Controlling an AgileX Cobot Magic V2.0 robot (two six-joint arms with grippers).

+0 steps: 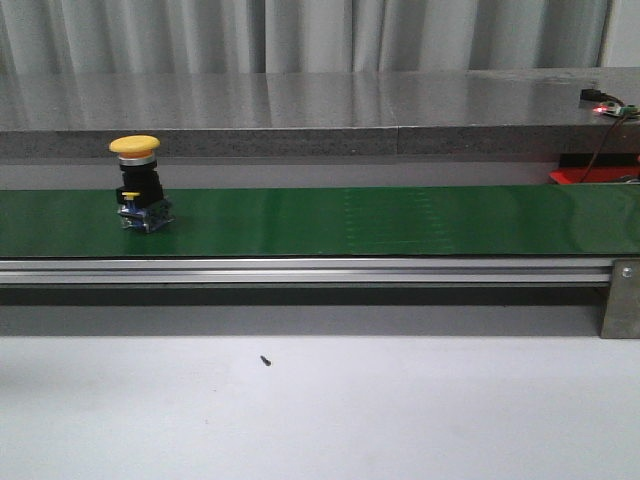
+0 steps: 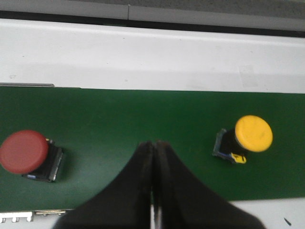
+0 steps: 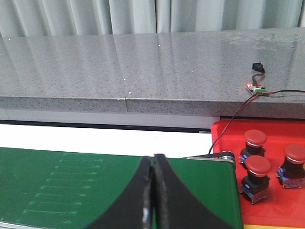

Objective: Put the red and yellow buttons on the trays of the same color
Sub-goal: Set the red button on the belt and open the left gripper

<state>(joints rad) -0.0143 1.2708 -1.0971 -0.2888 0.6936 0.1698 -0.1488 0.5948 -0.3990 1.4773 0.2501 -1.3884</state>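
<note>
Left end effector (image 2: 153, 157) clenched, empty, above belt (image 2: 119, 119) between red button (image 2: 24, 151) and yellow button (image 2: 253, 133); left arm nearer both.

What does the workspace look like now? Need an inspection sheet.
Surface: green conveyor belt on an aluminium rail, white table in front.
Job's things: yellow button upright on the belt; red button on the belt, seen only by the left wrist camera; three red buttons on the red tray. Yellow tray: only an edge seen.
Clutter: small dark speck on the white table.
Grippers: left gripper shut, empty, above the belt; right gripper shut, empty.
Cables: black cable from a small lit board.
Surroundings: grey stone ledge, curtains.
</note>
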